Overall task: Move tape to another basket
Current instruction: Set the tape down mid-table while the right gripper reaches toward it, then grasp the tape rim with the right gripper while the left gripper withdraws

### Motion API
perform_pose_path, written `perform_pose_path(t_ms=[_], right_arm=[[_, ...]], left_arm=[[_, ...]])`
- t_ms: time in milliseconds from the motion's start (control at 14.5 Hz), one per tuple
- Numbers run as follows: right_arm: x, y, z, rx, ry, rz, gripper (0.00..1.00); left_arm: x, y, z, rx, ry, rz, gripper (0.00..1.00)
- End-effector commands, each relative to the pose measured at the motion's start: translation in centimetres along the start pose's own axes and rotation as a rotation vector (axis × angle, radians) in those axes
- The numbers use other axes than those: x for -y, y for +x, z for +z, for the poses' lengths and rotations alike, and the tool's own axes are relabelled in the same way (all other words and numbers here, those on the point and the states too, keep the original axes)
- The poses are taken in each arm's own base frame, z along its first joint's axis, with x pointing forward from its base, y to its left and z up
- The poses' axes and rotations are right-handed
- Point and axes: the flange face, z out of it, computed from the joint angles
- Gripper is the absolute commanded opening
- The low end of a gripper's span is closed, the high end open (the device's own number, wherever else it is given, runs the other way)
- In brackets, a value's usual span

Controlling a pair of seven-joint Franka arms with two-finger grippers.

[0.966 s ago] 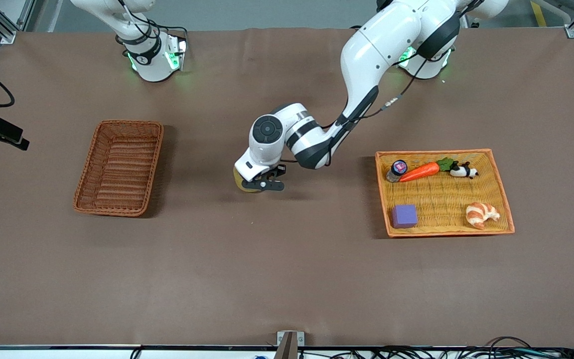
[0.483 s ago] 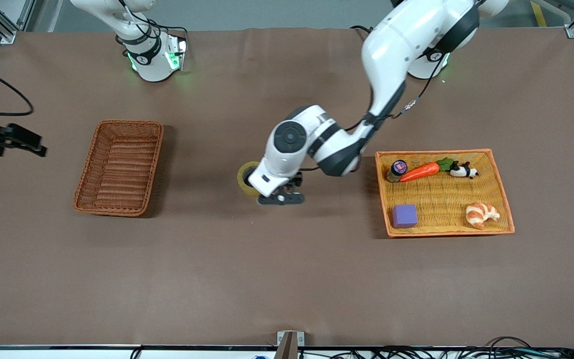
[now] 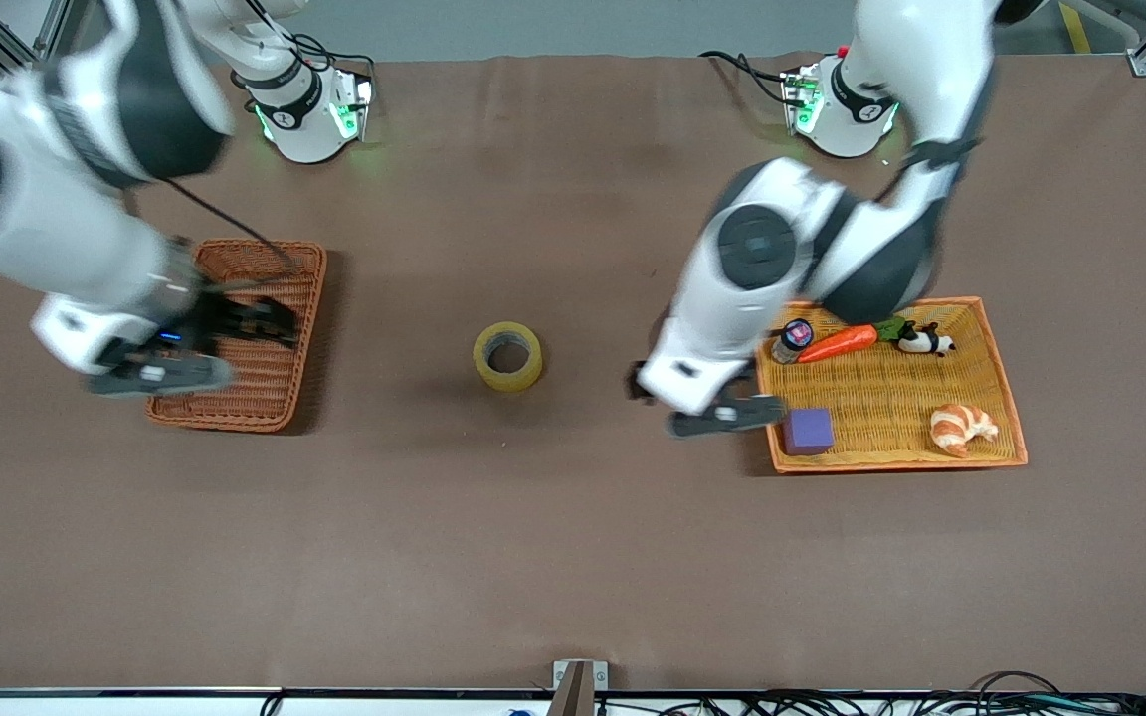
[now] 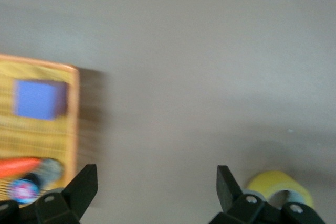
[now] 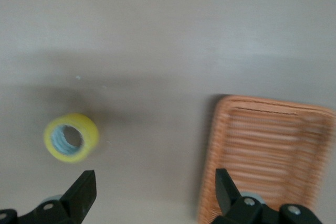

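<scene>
The tape (image 3: 507, 355), a yellowish roll, lies flat on the brown table midway between the two baskets, with nothing holding it. It also shows in the left wrist view (image 4: 281, 187) and in the right wrist view (image 5: 71, 136). The dark reddish-brown basket (image 3: 265, 273) sits toward the right arm's end and is empty; the right wrist view shows it too (image 5: 273, 150). My left gripper (image 3: 684, 403) is open and empty (image 4: 156, 187), over the table between the tape and the orange tray. My right gripper (image 3: 200, 348) is open and empty (image 5: 155, 190), over the basket's edge.
The orange-yellow tray (image 3: 891, 463) toward the left arm's end holds a purple block (image 3: 808, 431), a carrot (image 3: 842, 341), a small bottle (image 3: 792, 339), a panda toy (image 3: 924, 341) and a croissant (image 3: 962, 427). The tray's rim (image 4: 73, 119) shows in the left wrist view.
My left gripper has let go of the tape on the table and moved away toward the orange tray. My right arm has swung in from the table's end to over the basket.
</scene>
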Motion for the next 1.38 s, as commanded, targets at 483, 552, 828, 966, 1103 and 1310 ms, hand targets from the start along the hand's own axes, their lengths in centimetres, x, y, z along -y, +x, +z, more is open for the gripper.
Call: perform_pose_path(t_ms=[483, 552, 828, 966, 1103, 1310], right_arm=[[14.6, -6.1, 21.7, -0.031, -0.018, -0.01, 1.0], [15.4, -7.0, 23.4, -0.034, -0.012, -0.028, 1.0], [17.3, -8.2, 28.0, -0.023, -0.005, -0.059, 1.0], [17.4, -8.3, 29.8, -0.028, -0.022, -0.057, 1.0], [17.3, -8.3, 30.8, -0.042, -0.041, -0.051, 1.0], [17.5, -8.4, 31.0, -0.045, -0.053, -0.068, 0.47]], left_arm=[[18.8, 0.3, -12.4, -0.074, -0.051, 0.068, 1.0], [19.4, -0.2, -13.4, -0.065, -0.044, 0.088, 1.0], [24.0, -1.2, -17.5, -0.06, -0.006, 0.159, 1.0], [24.6, -2.8, -18.5, -0.029, 0.005, 0.167, 1.0], [24.7, -2.7, -18.6, -0.027, -0.001, 0.162, 1.0], [26.8, -2.1, -18.6, -0.02, -0.001, 0.131, 1.0]])
